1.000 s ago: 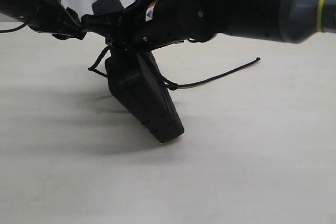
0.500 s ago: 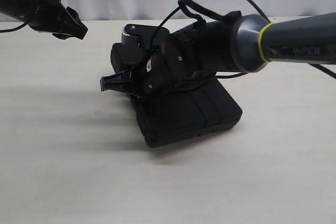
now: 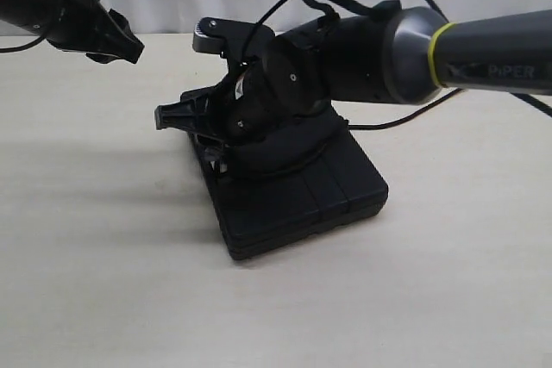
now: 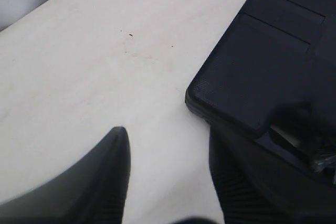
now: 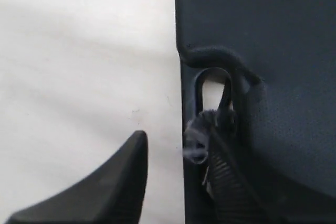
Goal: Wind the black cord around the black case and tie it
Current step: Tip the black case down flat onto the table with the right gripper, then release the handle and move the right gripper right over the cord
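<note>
The right gripper (image 5: 170, 145) sits with its jaws apart: one finger over the bare table (image 3: 103, 282), the other above the handle end of the black case (image 3: 302, 196). Nothing is clamped between them. The frayed end of the black cord (image 5: 197, 142) rests against that inner finger, beside the handle slot (image 5: 212, 85), where a strand appears to pass through the opening.

Change over the last second: the case was tipped up on a corner with both arms crowded at it and the cord trailing off to the side. It now lies flat, and the right arm alone is over it. Judged from this, the cord has been let go — whether any wrap is in place cannot be confirmed, since the arm hides that end.

The left gripper (image 4: 167, 140) hangs clear of the case, jaws apart and empty. No other objects are on the table. The main obstruction is the right arm itself, which covers the handle end in the exterior view.
</note>
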{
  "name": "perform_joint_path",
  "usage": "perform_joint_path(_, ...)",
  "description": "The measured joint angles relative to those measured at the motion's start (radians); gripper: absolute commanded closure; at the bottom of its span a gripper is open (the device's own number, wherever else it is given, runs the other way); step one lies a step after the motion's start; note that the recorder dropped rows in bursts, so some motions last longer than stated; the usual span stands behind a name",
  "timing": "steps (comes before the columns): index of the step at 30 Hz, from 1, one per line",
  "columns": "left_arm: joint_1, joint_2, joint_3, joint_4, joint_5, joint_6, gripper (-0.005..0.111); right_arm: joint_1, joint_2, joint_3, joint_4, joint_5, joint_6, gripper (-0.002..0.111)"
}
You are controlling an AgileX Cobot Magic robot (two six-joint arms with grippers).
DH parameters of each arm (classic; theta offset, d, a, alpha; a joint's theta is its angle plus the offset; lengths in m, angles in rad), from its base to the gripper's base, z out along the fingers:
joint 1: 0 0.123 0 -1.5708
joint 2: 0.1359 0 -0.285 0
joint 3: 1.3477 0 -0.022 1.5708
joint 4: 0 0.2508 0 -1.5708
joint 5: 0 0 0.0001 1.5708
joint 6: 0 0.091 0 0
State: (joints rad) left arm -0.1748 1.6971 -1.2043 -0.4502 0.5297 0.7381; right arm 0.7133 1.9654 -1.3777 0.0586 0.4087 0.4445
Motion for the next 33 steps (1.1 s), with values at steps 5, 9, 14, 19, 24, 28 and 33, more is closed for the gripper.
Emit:
perform_joint_path(5, 0.000, 0.000, 0.000, 0.000, 0.000, 0.000, 0.062, 0.000, -0.004, -0.056, 0.000, 0.081, -0.022, 0.061)
perform_joint_path(9, 0.000, 0.000, 0.000, -0.002, 0.006, 0.000, 0.062, -0.002, -0.038, -0.104, -0.039, 0.172, -0.031, 0.063)
perform_joint_path(14, 0.000, 0.007, 0.000, -0.171, 0.069, 0.184, 0.062, -0.061, -0.093, -0.134, -0.059, 0.340, -0.041, 0.065)
perform_joint_path(19, 0.000, 0.066, 0.000, -0.504, 0.351, 0.640, 0.062, -0.182, -0.124, -0.119, -0.067, 0.505, -0.106, 0.065)
perform_joint_path(24, -0.048, 0.128, 0.000, -0.623, 0.548, 0.945, 0.062, -0.307, -0.173, -0.020, -0.067, 0.474, -0.133, 0.065)
perform_joint_path(28, -0.137, 0.175, 0.000, -0.521, 0.497, 1.002, 0.062, -0.443, -0.188, 0.085, -0.067, 0.391, -0.159, 0.065)
perform_joint_path(33, -0.245, 0.197, 0.000, -0.374, 0.360, 1.012, 0.062, -0.623, -0.185, 0.208, 0.018, 0.246, -0.247, 0.065)
